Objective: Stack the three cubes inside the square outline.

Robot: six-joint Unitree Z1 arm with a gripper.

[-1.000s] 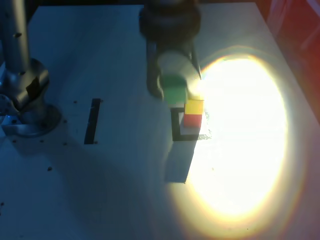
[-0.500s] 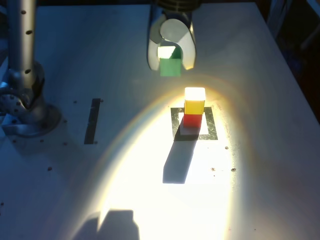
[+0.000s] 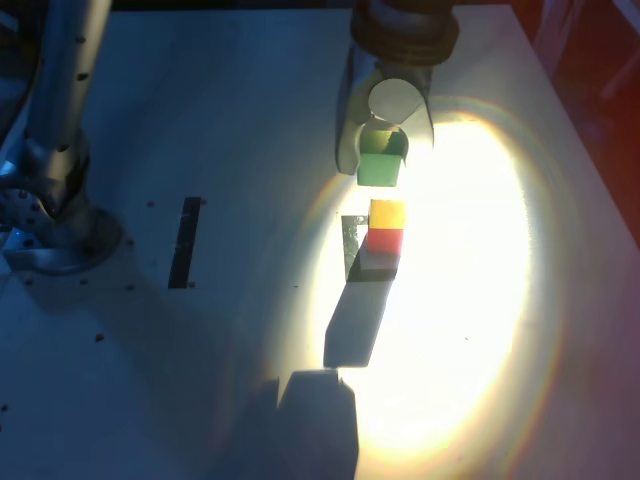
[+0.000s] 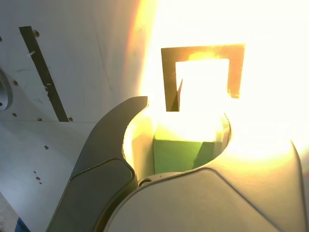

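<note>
Pale tabletop (image 3: 240, 110) all around the square, under a broad pool of glare (image 3: 455, 300) over the square's right part in the exterior view. Arm (image 3: 72, 90) based well apart from the square, toward the exterior view's left, reaching over to the gripper (image 3: 386, 165). Gripper above the level of the square, and higher up than the square in the exterior view; nearly shut, as far as the green cube between its fingers allows, with a firm-looking hold on it. In the wrist view, square just past the fingertips. Dark shadow (image 3: 352, 325) running from the square down toward the bottom of the exterior view. Square (image 3: 352, 250) of black tape, white inside, right side washed out in the exterior view. Black strip (image 3: 185, 242) well apart from the square, toward the exterior view's left. Green (image 3: 378, 170) held above the square's level, between the fingers, apart from yellow. Yellow (image 3: 387, 214) directly on top of red, over the square, outside the gripper's hold. Red (image 3: 385, 240) at the bottom, inside the square, also clear of the gripper.
</note>
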